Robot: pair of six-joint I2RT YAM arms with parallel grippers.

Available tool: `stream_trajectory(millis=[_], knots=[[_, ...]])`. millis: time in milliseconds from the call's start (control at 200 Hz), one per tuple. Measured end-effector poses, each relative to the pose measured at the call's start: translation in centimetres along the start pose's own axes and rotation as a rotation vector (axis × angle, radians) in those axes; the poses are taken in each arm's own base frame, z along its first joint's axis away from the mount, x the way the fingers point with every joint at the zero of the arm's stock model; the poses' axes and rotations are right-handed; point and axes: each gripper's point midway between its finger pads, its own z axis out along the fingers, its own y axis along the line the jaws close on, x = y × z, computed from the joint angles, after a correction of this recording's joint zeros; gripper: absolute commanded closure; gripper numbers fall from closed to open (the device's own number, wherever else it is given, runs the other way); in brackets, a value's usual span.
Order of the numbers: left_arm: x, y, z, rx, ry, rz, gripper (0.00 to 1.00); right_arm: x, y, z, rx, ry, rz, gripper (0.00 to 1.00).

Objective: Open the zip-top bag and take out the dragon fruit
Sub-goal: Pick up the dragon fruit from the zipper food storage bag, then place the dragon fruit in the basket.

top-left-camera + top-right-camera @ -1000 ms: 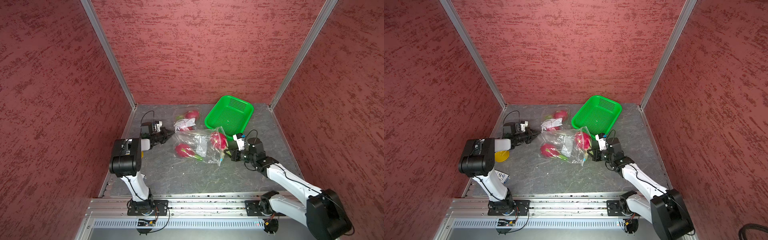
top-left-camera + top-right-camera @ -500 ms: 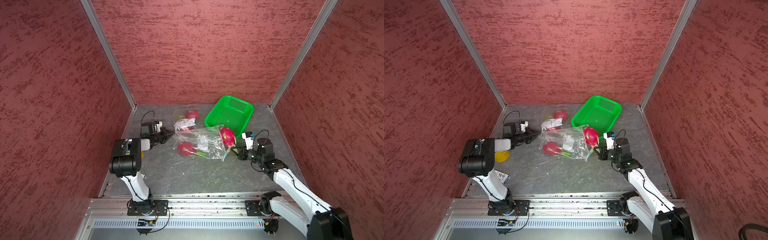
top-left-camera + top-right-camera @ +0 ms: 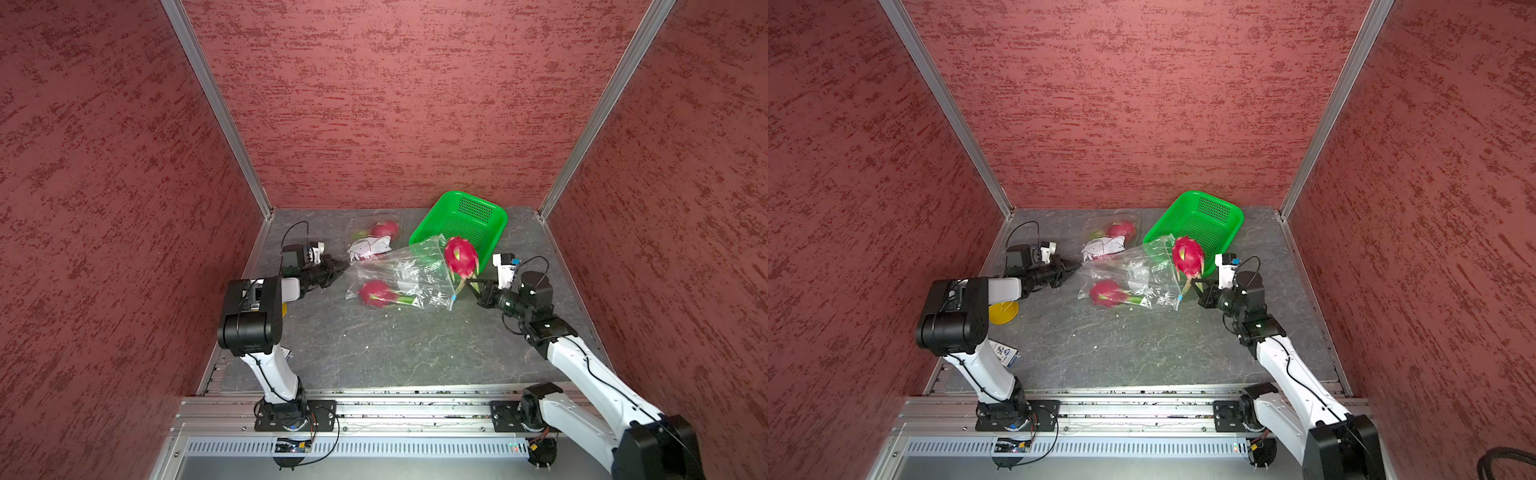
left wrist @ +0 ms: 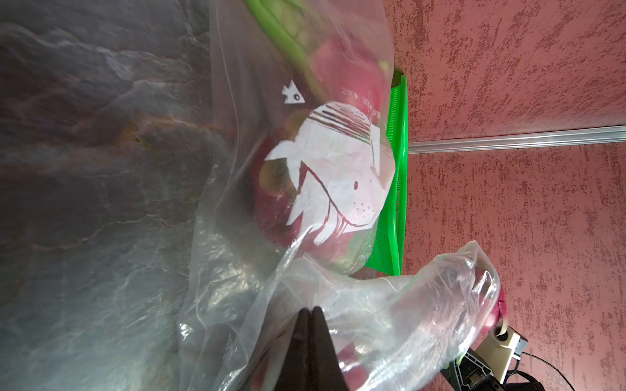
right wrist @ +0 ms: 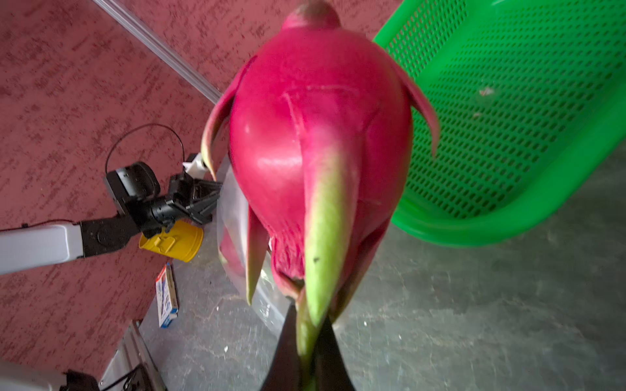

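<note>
Right wrist view: my right gripper [image 5: 306, 326] pinches a green scale of the magenta dragon fruit [image 5: 318, 152], raised at twelve o'clock over the table [image 5: 474, 304]; left gripper [image 4: 311, 313] clamps the zip-top bag [image 4: 372, 304].

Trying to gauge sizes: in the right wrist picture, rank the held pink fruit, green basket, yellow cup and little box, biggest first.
1. The dragon fruit and green basket both fill much of the picture. The fruit is close to the camera and the basket is cut off, so they are unranked.
2. The yellow cup
3. The little box
</note>
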Motion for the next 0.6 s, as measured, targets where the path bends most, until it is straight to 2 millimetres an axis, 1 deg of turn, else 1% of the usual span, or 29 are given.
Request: stream_trajectory(millis=[175, 311, 391, 476, 601], knots=[[-0.2, 0.1, 0.0, -0.008, -0.009, 0.0, 1.0, -3.4, 0.0, 0.9, 0.007, -0.115, -0.014, 1.0], [-0.2, 0.2, 0.0, -0.009, -0.011, 0.0, 1.0, -4.7, -0.6, 1.8, 0.019, -0.165, -0.018, 1.0], [-0.2, 0.2, 0.0, -0.009, -0.011, 0.0, 1.0, -5.6, -1.0, 2.9, 0.028, -0.178, -0.023, 1.0], [-0.2, 0.2, 0.0, -0.009, -0.011, 0.0, 1.0, -7.1, -1.5, 4.2, 0.042, -0.2, -0.036, 1.0], [-0.2, 0.1, 0.0, -0.009, -0.011, 0.001, 1.0, -9.2, -2.5, 6.6, 0.063, -0.227, -0.054, 0.99]])
